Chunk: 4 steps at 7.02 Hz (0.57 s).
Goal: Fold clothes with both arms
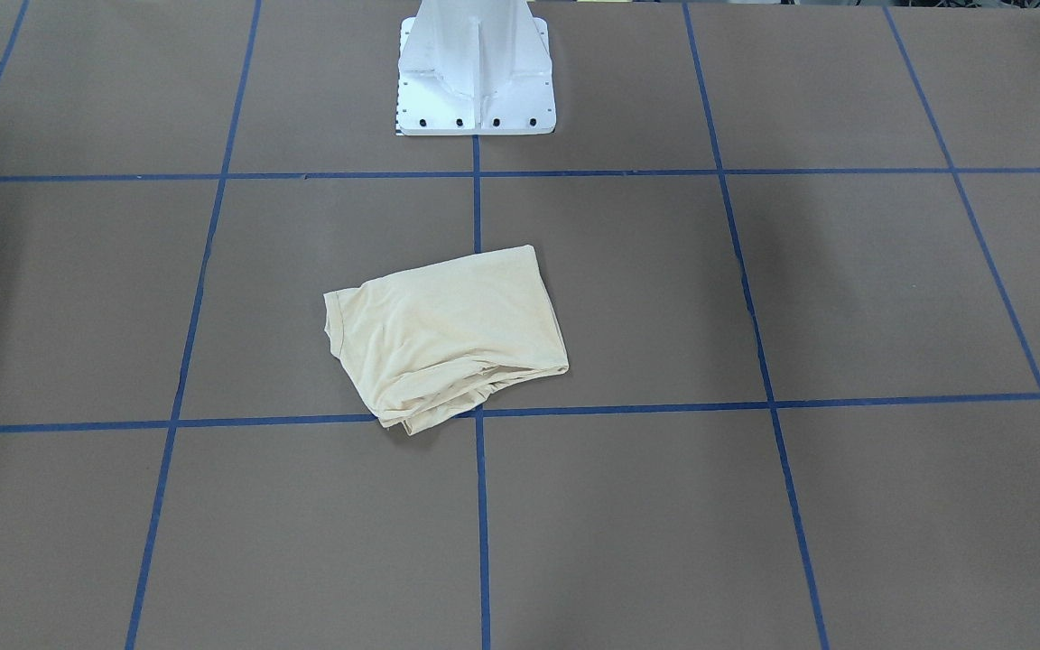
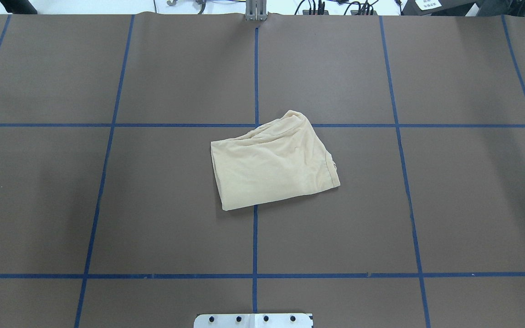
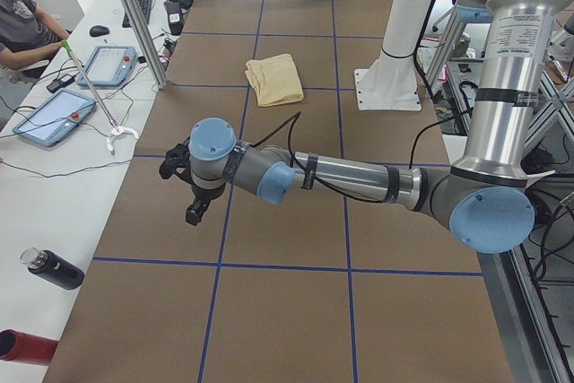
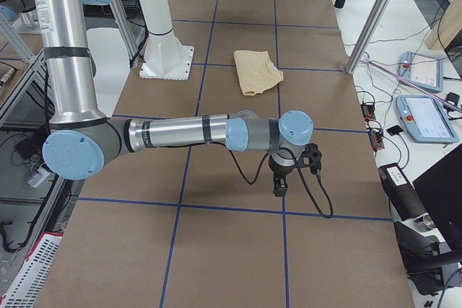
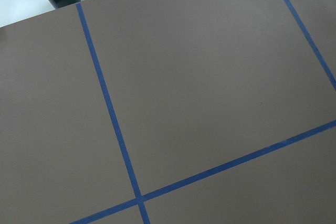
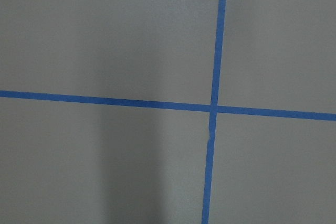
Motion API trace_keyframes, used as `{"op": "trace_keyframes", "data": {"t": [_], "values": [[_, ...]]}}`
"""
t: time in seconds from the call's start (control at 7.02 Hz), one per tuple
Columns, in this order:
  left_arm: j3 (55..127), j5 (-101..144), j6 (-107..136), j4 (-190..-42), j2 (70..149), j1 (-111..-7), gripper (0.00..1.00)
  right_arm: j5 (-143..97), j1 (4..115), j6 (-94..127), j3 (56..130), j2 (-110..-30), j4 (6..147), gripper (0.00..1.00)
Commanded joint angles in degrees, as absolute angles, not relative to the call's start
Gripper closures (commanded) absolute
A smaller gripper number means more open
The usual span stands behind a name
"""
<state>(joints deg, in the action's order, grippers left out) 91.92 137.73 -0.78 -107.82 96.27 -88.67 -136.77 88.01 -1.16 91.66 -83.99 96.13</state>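
Nearest you, the left gripper and right gripper hang above the table, but you cannot tell their jaw state. Well beyond both, the T-shirt lies mid-table, seemingly folded, near the white pedestal.

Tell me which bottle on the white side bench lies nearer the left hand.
The black bottle; the red one lies farther from the left hand, at the view's bottom corner.

Silver tubular arms carry light-blue joint caps.
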Motion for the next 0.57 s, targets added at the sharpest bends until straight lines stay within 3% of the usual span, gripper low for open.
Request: {"op": "trace_keyframes", "data": {"t": [0.0, 0.43], "values": [[93.7, 137.5, -1.1, -108.1, 93.6, -88.7, 0.00, -136.7, 87.9, -1.8, 91.5, -83.8, 96.2, 0.00], [95.5, 137.6, -0.4, -108.9, 92.8, -88.6, 0.00, -137.3, 87.3, -1.1, 91.8, -83.6, 96.2, 0.00]]}}
